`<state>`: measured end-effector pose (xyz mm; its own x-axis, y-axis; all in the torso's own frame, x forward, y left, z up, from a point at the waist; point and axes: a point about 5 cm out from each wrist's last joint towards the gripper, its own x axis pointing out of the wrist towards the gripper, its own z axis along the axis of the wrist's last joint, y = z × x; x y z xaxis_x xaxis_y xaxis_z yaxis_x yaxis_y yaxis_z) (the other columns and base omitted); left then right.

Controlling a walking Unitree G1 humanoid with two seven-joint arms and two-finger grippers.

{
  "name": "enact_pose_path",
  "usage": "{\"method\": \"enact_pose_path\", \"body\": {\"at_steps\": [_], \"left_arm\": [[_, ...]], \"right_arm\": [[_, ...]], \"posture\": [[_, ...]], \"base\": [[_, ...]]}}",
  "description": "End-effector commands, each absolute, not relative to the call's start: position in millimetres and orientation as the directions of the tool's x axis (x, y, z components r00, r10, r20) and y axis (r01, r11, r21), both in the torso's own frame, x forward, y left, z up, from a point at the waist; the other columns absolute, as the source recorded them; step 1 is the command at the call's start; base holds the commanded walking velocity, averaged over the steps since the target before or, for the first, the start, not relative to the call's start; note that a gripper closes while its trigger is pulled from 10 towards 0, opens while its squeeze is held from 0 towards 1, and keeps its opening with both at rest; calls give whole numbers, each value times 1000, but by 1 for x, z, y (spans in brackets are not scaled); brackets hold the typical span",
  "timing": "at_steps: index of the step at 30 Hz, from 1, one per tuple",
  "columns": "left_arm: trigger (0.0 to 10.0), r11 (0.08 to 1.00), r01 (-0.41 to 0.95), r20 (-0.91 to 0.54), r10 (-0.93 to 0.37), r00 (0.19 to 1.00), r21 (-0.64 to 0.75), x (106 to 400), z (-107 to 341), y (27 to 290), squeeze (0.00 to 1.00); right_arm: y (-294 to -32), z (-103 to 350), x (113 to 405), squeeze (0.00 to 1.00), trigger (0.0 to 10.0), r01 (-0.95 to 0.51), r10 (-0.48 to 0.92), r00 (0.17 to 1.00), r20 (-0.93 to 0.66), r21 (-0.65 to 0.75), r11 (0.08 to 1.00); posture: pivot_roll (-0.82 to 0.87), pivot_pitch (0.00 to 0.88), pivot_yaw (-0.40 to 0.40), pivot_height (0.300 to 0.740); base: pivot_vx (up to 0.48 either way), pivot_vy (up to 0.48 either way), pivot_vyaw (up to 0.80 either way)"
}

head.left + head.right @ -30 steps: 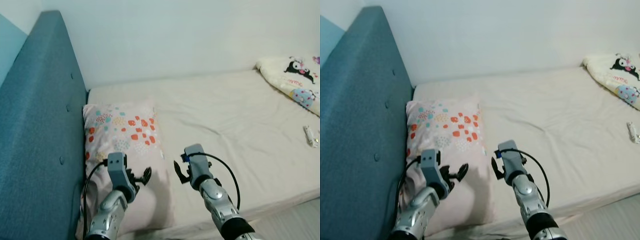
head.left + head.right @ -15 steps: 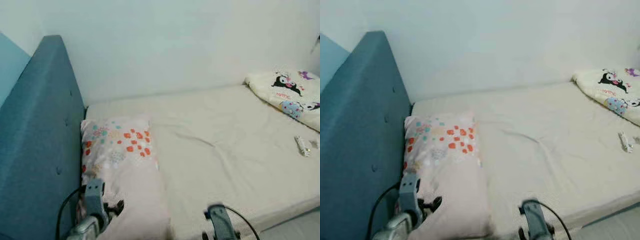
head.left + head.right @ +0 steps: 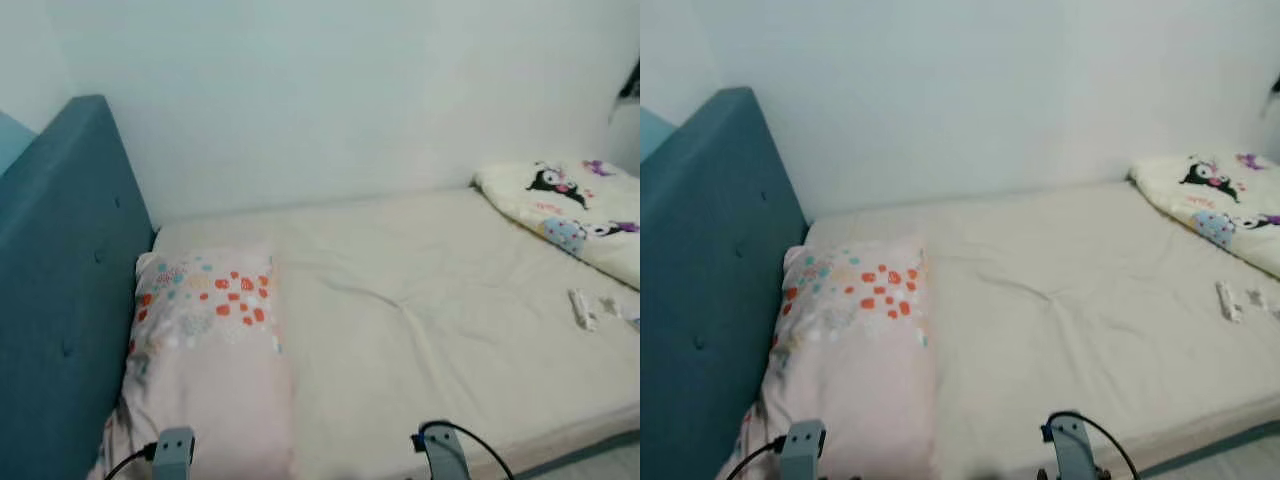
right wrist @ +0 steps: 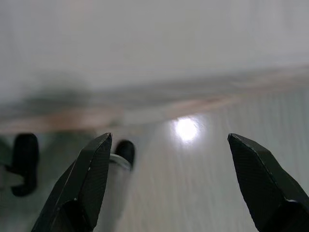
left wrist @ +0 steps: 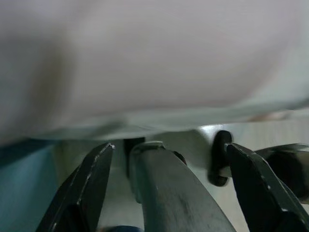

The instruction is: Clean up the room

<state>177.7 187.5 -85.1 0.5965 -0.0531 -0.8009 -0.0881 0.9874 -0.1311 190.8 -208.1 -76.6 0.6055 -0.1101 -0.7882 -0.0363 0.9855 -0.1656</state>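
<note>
Soft, light patterned pillow [image 3: 205, 340] lying at bed's [image 3: 430, 330] head against teal headboard [image 3: 55, 290]; likely best pinched at a corner. Small white item [image 3: 580, 308] near cartoon blanket [image 3: 560, 205]. Left gripper [image 5: 169, 159] and right gripper [image 4: 166, 154] spread, low beside bed edge.

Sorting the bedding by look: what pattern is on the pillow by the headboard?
Pale pink pillow with orange, teal and yellow spots; clearest in the right eye view.
</note>
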Motion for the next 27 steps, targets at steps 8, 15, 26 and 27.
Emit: {"method": "enact_pose_path", "body": {"at_steps": [8, 15, 26, 27], "left_arm": [[10000, 991, -75, -811, -46, 584, -110, 178, -85, 190, 0], [10000, 992, -64, -811, -52, 583, -110, 178, -85, 189, 0], [10000, 991, -55, -812, -64, 581, -118, 177, -86, 185, 0], [10000, 991, -55, -812, -65, 580, -118, 177, -86, 185, 0]], "right_arm": [[-217, -86, 168, 0, 10000, 74, -134, 541, -830, -112, 991], [-220, -87, 165, 0, 10000, 80, -152, 532, -833, -129, 988], [-225, -87, 161, 0, 10000, 123, -183, 522, -833, -139, 983], [-226, -87, 161, 0, 10000, 126, -189, 519, -834, -144, 981]], "posture": [[-39, 24, 6, 740], [-46, 32, 6, 740], [-43, 41, 4, 740], [-43, 41, 4, 740]], "base": [[0, -420, 0], [0, -421, 454], [0, -421, 577], [0, -420, 0]]}}
